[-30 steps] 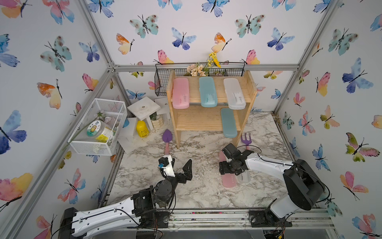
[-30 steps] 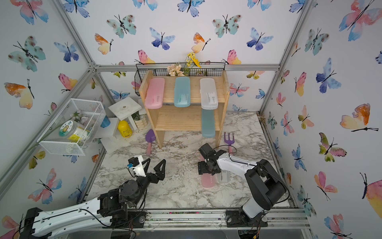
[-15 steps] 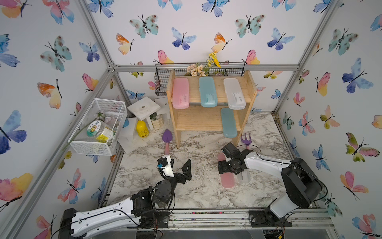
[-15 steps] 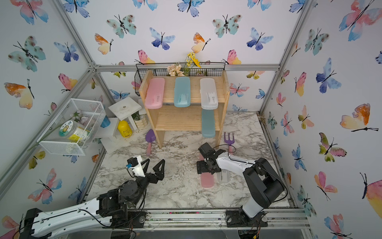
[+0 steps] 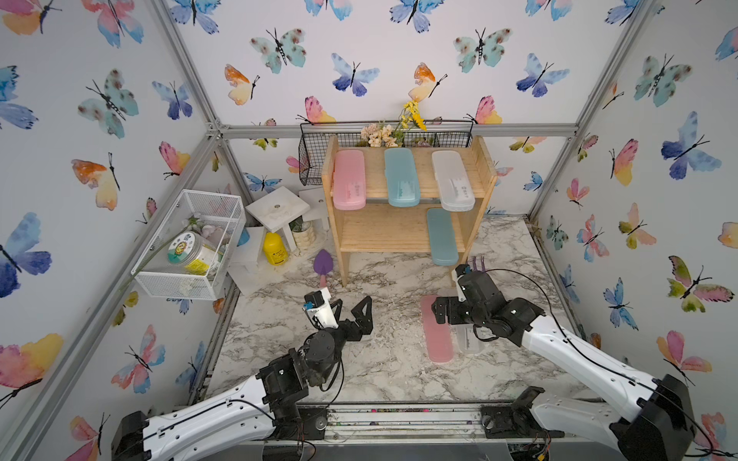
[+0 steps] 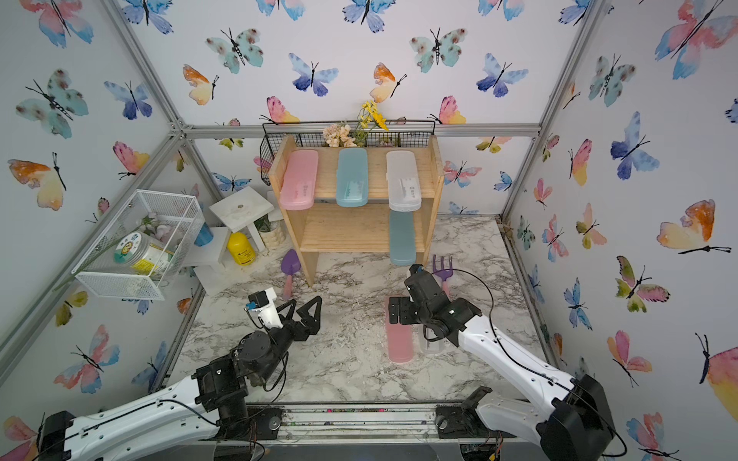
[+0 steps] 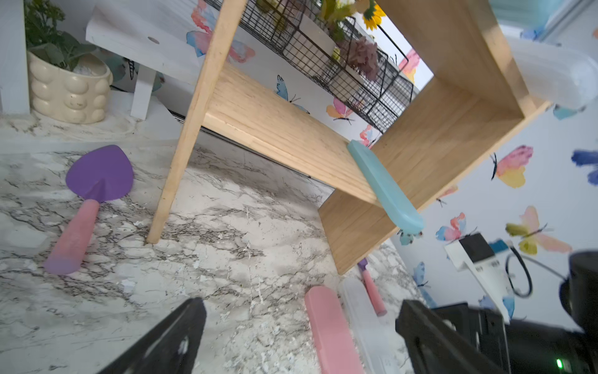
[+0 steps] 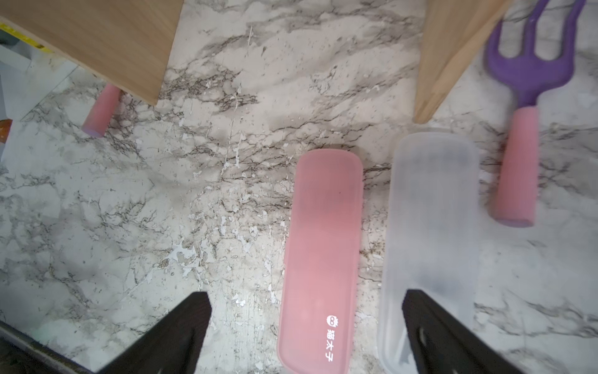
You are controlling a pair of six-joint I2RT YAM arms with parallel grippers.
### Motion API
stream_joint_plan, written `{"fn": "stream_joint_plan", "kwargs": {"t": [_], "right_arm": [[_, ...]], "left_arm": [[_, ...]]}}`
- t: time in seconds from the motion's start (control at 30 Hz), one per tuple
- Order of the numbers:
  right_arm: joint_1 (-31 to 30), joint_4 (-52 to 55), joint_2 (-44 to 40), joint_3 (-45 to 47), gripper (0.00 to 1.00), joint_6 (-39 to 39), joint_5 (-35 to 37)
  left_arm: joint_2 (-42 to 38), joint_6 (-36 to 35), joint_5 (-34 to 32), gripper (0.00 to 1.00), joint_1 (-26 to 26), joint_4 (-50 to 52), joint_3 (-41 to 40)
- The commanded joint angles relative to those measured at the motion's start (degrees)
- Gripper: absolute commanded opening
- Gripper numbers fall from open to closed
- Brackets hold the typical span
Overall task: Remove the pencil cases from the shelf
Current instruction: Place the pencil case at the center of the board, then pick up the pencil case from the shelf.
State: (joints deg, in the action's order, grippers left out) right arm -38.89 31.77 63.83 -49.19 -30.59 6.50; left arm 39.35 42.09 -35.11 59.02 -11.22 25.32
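A: Top views first. Where do the cases sit?
B: In both top views the shelf (image 5: 379, 233) carries four. The upper pink case (image 5: 349, 179), upper teal case (image 5: 401, 177) and upper frosted case (image 5: 452, 180) lie side by side on the top tier, each overhanging its front edge. The lower teal case (image 5: 441, 236) is on the bottom tier, its end jutting out toward the right jaws. Two are off the shelf: the loose pink case (image 5: 437, 335) and the loose frosted case (image 5: 469, 343) lie flat, side by side on the surface (image 5: 379, 371), beneath the right jaws.
A: Jaws?
B: Right arm (image 5: 579, 359): jaws spread wide over the shelf-side end of the loose pink case (image 6: 398, 339), gripping nothing. Left arm (image 5: 223, 415): jaws wide and empty, well apart from every case, with the purple trowel (image 5: 322, 263) ahead of them.
A: Left wrist view?
B: Fingers (image 7: 168, 343) far apart, nothing between them. Ahead, the lower teal case (image 7: 385, 187) sticks off the bottom tier. The loose pink case (image 7: 330, 327) and loose frosted case (image 7: 365, 317) lie near one finger.
A: Right wrist view?
B: Fingers (image 8: 174, 333) wide. The loose pink case (image 8: 323, 252) lies between them with a gap on each side. The loose frosted case (image 8: 430, 220) runs beneath the other finger; contact cannot be told. The purple fork (image 8: 530, 74) lies just beside that case
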Motion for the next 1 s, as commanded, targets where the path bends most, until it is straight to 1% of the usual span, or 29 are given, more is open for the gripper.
{"fn": "stream_joint_plan", "kwargs": {"t": [0.0, 0.1, 0.13, 0.2, 0.27, 0.3, 0.37, 0.5, 0.6, 0.87, 0.97], "right_arm": [[1.5, 6.6, -2.6, 0.1, 0.99, -1.1, 6.3], [6.1, 6.7, -4.7, -0.8, 0.99, -0.2, 5.8], [8.6, 6.7, -4.8, -1.0, 0.99, 0.3, 4.5], [15.5, 5.5, -4.8, -1.2, 0.99, 2.0, 0.4], [20.7, 3.8, -5.1, -1.4, 0.99, 3.2, -3.2], [22.7, 3.0, -5.1, -2.0, 0.99, 3.6, -4.7], [25.0, 2.4, -4.6, -3.6, 0.99, 4.4, -5.9], [28.6, 2.6, -3.0, -6.6, 0.99, 6.1, -8.7], [30.1, 2.3, -2.6, -7.1, 0.99, 7.0, -9.6], [31.3, 2.2, -1.0, -7.0, 0.99, 8.4, -11.2], [31.7, 2.1, -0.6, -7.5, 0.99, 8.9, -11.4]], "left_arm": [[5.4, 9.8, 20.9, 0.99, -6.4, -6.5, 4.2], [13.6, 11.1, 28.5, 0.99, -8.2, -10.6, 8.7], [16.7, 11.6, 30.7, 0.99, -8.3, -11.8, 10.4], [24.6, 13.9, 37.0, 0.99, -8.5, -15.0, 14.5], [31.4, 16.0, 42.5, 0.99, -8.5, -19.3, 17.8], [34.8, 16.6, 44.8, 0.99, -8.5, -21.6, 19.3], [40.0, 18.3, 47.2, 0.99, -8.8, -25.5, 21.6], [48.1, 22.2, 50.3, 0.99, -10.0, -32.0, 25.0], [52.4, 24.5, 52.3, 0.99, -10.5, -36.8, 26.6], [60.7, 28.1, 54.7, 1.0, -12.6, -41.8, 31.0], [62.4, 28.5, 54.4, 0.97, -13.2, -41.6, 32.3]]}}
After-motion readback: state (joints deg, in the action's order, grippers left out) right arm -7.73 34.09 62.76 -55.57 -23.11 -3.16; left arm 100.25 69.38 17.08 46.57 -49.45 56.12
